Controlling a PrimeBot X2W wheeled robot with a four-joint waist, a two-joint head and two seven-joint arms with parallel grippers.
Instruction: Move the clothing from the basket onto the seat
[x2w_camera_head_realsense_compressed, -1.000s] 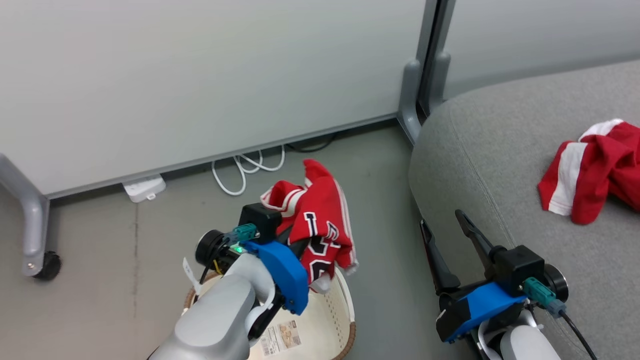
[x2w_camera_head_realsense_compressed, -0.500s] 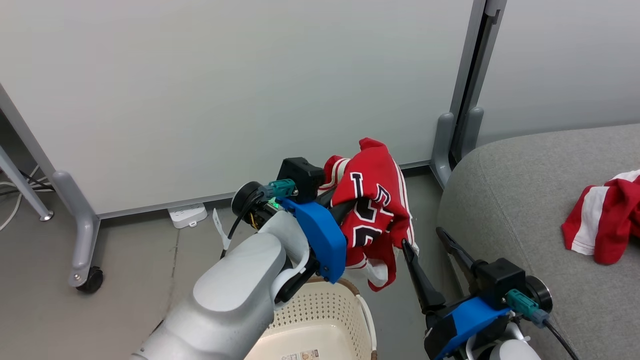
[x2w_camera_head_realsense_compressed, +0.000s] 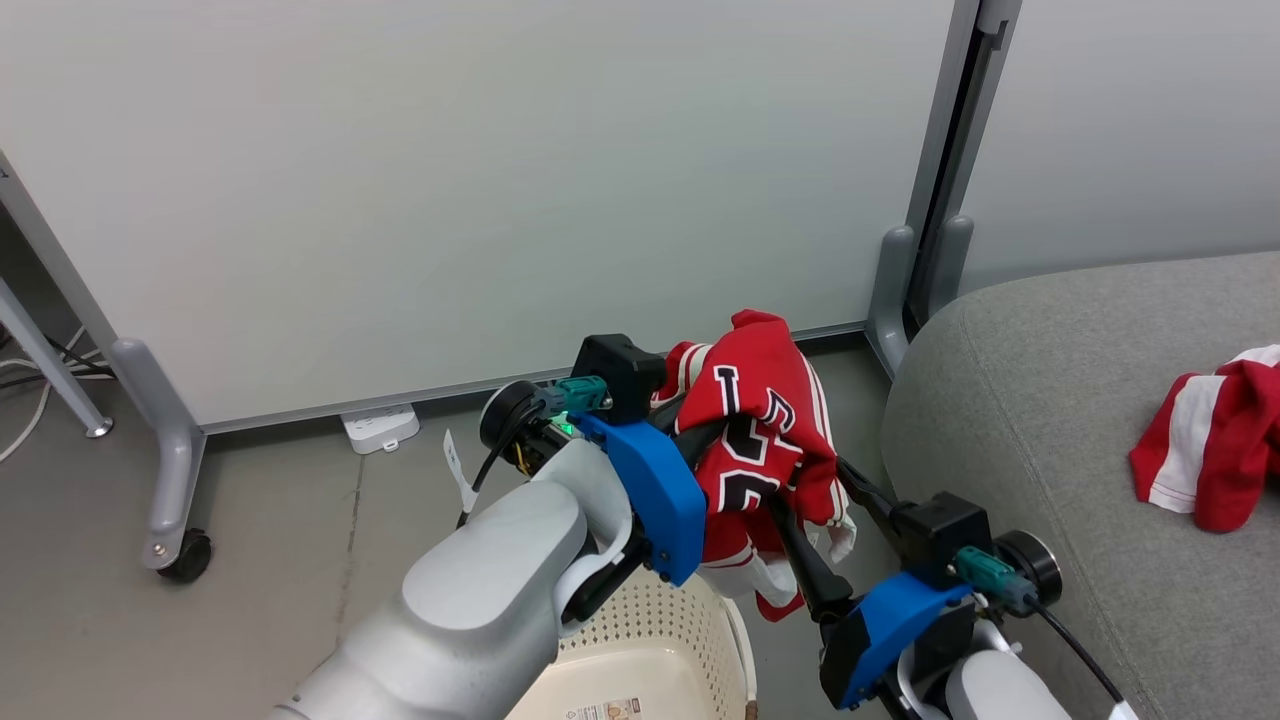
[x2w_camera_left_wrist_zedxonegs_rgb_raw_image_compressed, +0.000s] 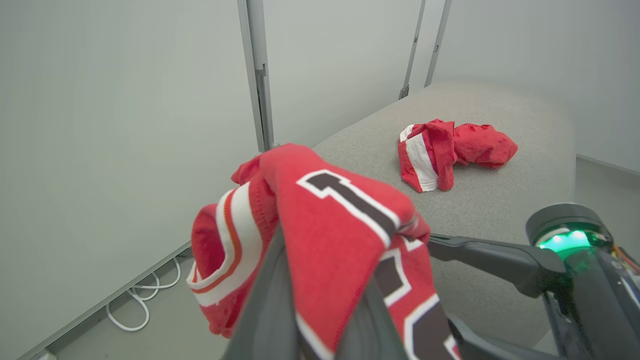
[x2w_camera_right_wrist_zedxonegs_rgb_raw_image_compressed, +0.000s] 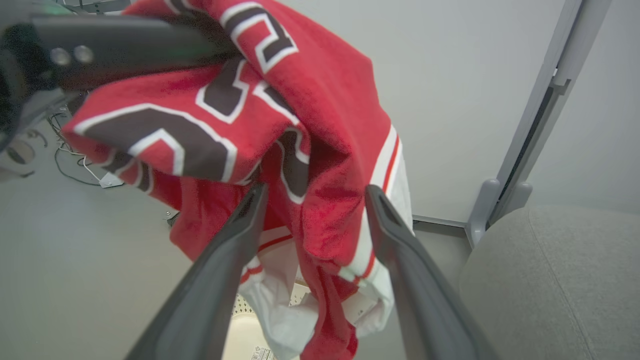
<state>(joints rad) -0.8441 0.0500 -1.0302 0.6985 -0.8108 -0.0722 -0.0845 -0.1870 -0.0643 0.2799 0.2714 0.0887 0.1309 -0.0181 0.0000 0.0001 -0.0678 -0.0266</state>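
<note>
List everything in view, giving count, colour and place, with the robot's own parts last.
jersey: one, red with black-and-white numbers, hanging above the basket
shorts: one, red with a white stripe, crumpled on the seat
basket: one, cream-white, perforated, on the floor under the jersey
seat: one, grey fabric, at the right
partition panels: at least two, pale grey, behind
caster: one, black, under a grey panel foot at the left
power strip: one, white, on the floor at the panel's base
cable: white, looped on the floor by the panel
left gripper: one, dark fingers, shut on the jersey
right gripper: one, dark fingers, open, a finger on each side of the jersey's hanging fold
</note>
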